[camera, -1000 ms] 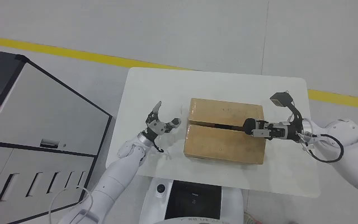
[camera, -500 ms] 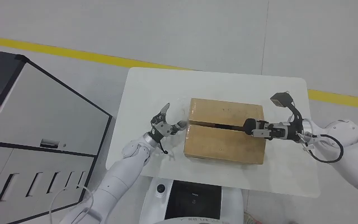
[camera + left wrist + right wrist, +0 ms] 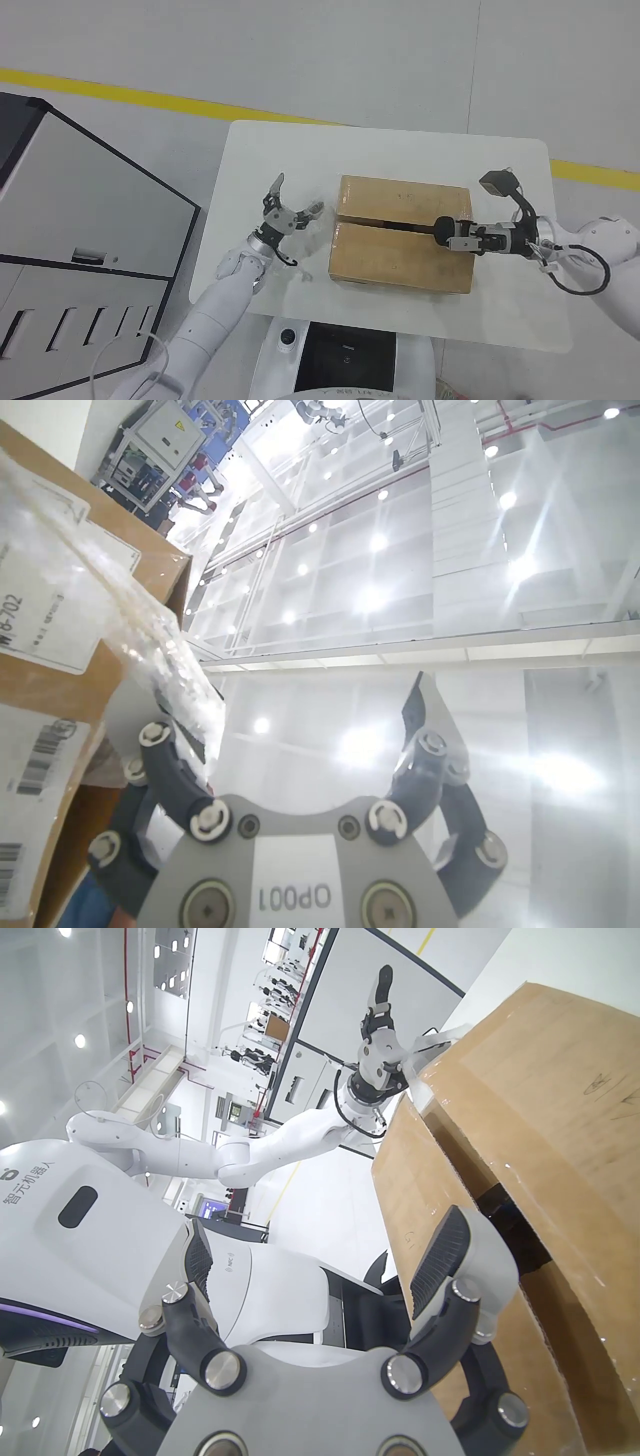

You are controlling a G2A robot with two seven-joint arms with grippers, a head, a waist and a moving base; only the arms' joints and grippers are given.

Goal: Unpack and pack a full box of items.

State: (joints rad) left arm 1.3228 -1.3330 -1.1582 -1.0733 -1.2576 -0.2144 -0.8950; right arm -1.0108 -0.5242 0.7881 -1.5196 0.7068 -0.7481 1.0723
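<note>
A brown cardboard box [image 3: 400,232] lies in the middle of the white table [image 3: 270,150], its top flaps shut with a narrow dark gap along the seam [image 3: 395,224]. My left gripper [image 3: 297,195] stands open just left of the box's left end. In the left wrist view a strip of clear tape [image 3: 150,625] runs from the box [image 3: 55,680] to one finger [image 3: 172,745] of the left gripper [image 3: 295,700]. My right gripper [image 3: 441,231] rests over the seam's right part, open, with one finger pad [image 3: 440,1253] beside the gap in the box [image 3: 525,1128].
A grey cabinet [image 3: 90,220] stands on the floor left of the table. A yellow line [image 3: 120,92] crosses the floor beyond it. Bare table shows left of the box, behind it and at its right end [image 3: 510,300].
The left gripper dipped toward the box's left end half a second ago and has drawn back again, its fingers spread. The right gripper has barely shifted on the seam.
</note>
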